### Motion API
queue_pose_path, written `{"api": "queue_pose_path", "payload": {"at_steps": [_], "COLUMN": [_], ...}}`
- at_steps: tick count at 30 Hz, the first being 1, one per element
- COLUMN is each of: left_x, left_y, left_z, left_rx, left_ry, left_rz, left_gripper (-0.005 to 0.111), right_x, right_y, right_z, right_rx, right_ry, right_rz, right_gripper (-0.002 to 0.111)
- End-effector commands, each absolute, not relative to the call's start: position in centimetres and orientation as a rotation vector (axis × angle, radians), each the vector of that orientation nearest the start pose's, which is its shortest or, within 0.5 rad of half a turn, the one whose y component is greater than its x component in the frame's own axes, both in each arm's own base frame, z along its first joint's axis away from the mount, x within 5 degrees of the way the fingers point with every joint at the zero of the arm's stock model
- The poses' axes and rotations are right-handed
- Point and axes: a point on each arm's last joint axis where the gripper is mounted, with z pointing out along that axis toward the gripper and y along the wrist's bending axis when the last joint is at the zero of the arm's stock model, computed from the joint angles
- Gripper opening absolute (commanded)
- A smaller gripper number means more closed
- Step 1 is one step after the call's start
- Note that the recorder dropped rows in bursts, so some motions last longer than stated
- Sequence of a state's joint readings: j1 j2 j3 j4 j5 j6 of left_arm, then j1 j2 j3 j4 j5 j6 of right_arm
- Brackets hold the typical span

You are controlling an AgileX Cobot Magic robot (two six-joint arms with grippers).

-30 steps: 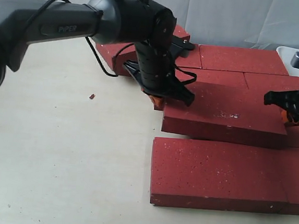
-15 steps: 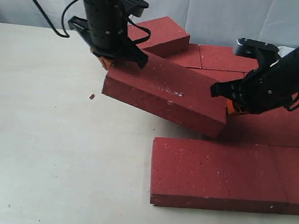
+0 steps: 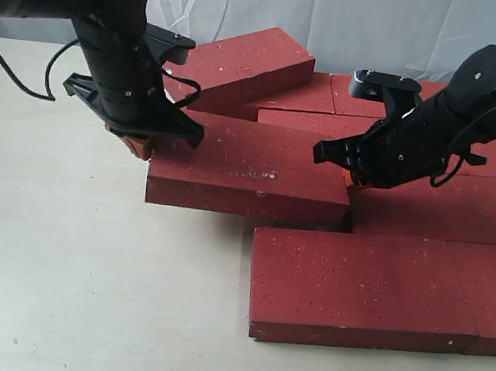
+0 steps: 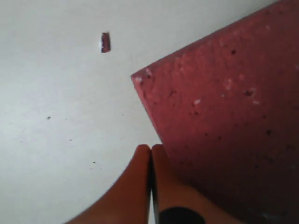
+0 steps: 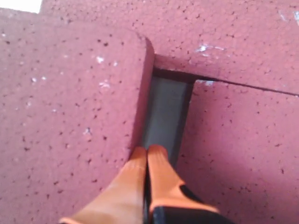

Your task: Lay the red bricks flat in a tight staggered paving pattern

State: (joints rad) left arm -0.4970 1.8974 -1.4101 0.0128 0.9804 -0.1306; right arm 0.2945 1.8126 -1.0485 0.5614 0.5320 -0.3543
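Several dark red bricks lie on the pale table (image 3: pixel 91 293). One red brick (image 3: pixel 249 173) lies about level between my two grippers, jutting left of the row. My left gripper (image 3: pixel 139 144) is shut, with nothing between its fingers, and sits at this brick's left end. The left wrist view shows the shut fingertips (image 4: pixel 150 149) beside the brick's corner (image 4: pixel 224 116). My right gripper (image 3: pixel 346 174) is shut too and stands at the brick's right end. In the right wrist view its tips (image 5: pixel 147 150) touch the brick's edge (image 5: pixel 70 107) next to a narrow gap (image 5: pixel 166 112).
A long brick (image 3: pixel 361 286) lies in front, near the table's front edge. At the back one brick (image 3: pixel 250 64) leans tilted on the flat rear row (image 3: pixel 386 98). A small red chip (image 4: pixel 105 42) lies on the table. A white curtain hangs behind.
The middle brick has slid left out of the row, tipped up at its left end, and now lies level again. Both grippers went left with it, the left one rising and then coming partly down.
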Motion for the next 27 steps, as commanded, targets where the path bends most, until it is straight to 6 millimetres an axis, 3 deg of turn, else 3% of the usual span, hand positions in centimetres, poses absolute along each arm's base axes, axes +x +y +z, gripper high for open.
{"api": "queue_pose_path", "payload": {"at_steps": [1,7,13,20,23,27], "left_x": [33.2,32.6,32.6,33.0,32.9,32.7], "left_y": [-20.1,-19.6,-19.0,-16.9,-15.9,-14.7], "left_z": [20.1,18.4,17.9,17.7,18.4,21.1], "left_rx": [0.432,0.432,0.438,0.415,0.41,0.419], "left_ry": [2.862,2.862,2.853,2.935,2.952,2.886], "left_rz": [-0.312,-0.286,-0.256,-0.204,-0.192,-0.194], "left_gripper": [0.0,0.0,0.0,0.0,0.0,0.0], "right_x": [33.0,32.9,32.5,31.9,32.0,32.1], "right_y": [13.6,13.5,13.9,16.2,18.0,20.4], "right_z": [17.3,17.3,15.6,16.0,17.1,18.7], "right_rx": [-0.255,-0.273,-0.295,-0.342,-0.375,-0.435], "right_ry": [2.701,2.703,2.802,2.769,2.727,2.669], "right_rz": [0.563,0.551,0.58,0.652,0.701,0.754], "right_gripper": [-0.001,-0.001,-0.001,-0.001,-0.001,-0.001]}}
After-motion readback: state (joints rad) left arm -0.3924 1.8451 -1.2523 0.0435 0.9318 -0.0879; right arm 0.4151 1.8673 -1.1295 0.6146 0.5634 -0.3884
